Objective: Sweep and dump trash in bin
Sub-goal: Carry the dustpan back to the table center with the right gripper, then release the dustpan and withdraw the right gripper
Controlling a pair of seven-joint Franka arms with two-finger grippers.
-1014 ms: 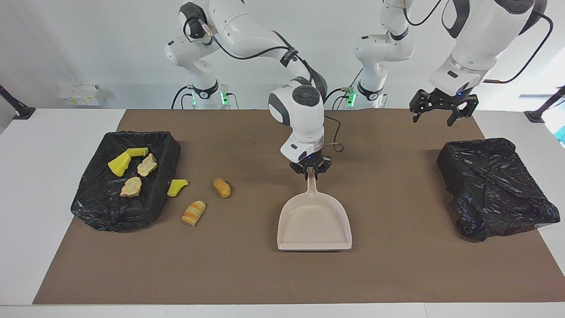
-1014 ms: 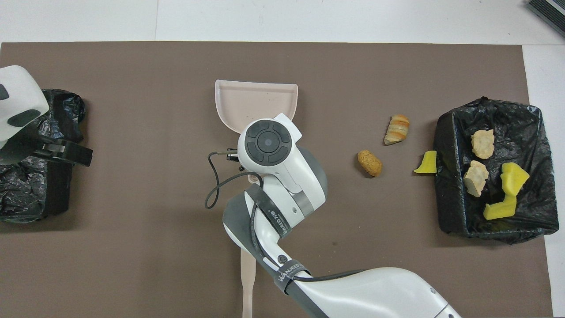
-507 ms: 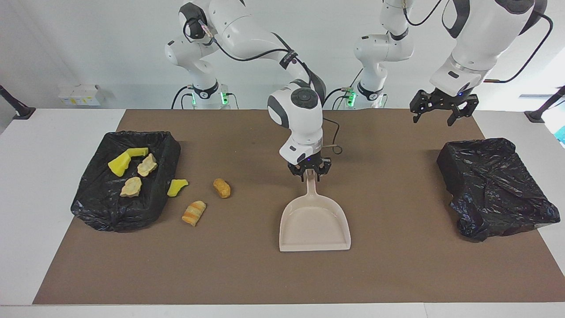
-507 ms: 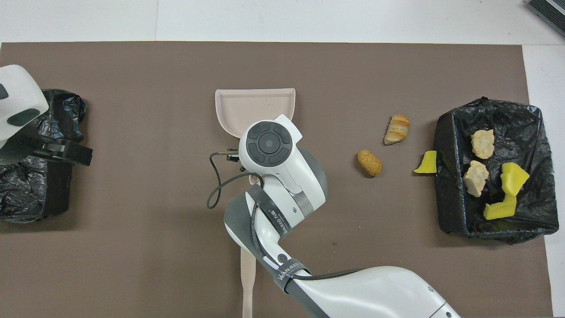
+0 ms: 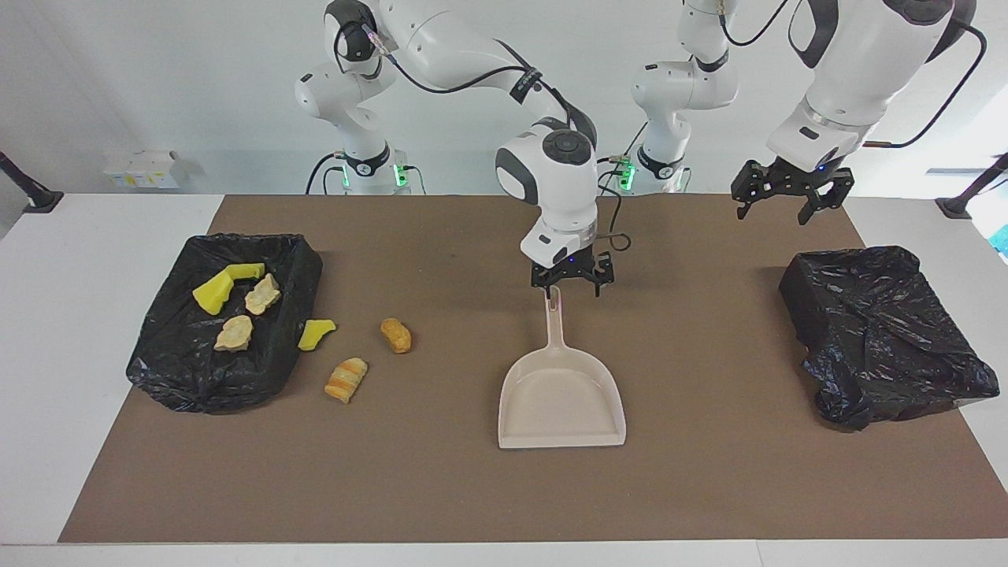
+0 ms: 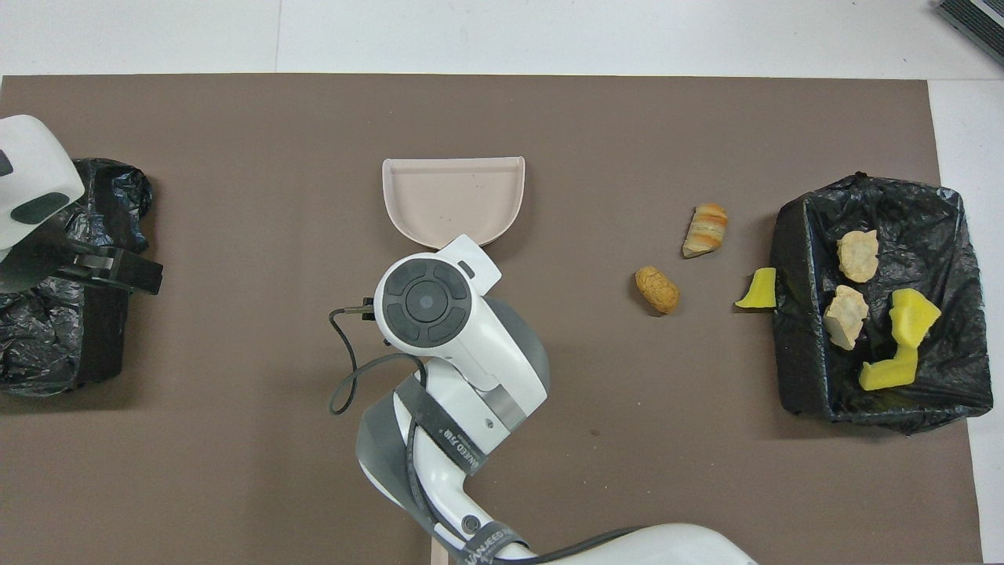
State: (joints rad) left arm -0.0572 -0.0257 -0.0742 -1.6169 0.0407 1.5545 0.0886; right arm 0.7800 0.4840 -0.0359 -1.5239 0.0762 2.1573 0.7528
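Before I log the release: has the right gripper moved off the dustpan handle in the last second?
Yes. The right gripper has lifted off the handle of the dustpan and pulled back toward the robots, fingers now open.

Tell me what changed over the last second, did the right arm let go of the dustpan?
Yes. The right gripper opened, released the dustpan handle and rose above its tip. The dustpan lies flat on the mat. The left gripper stays open in the air; the scraps and both bag-lined bins are unchanged.
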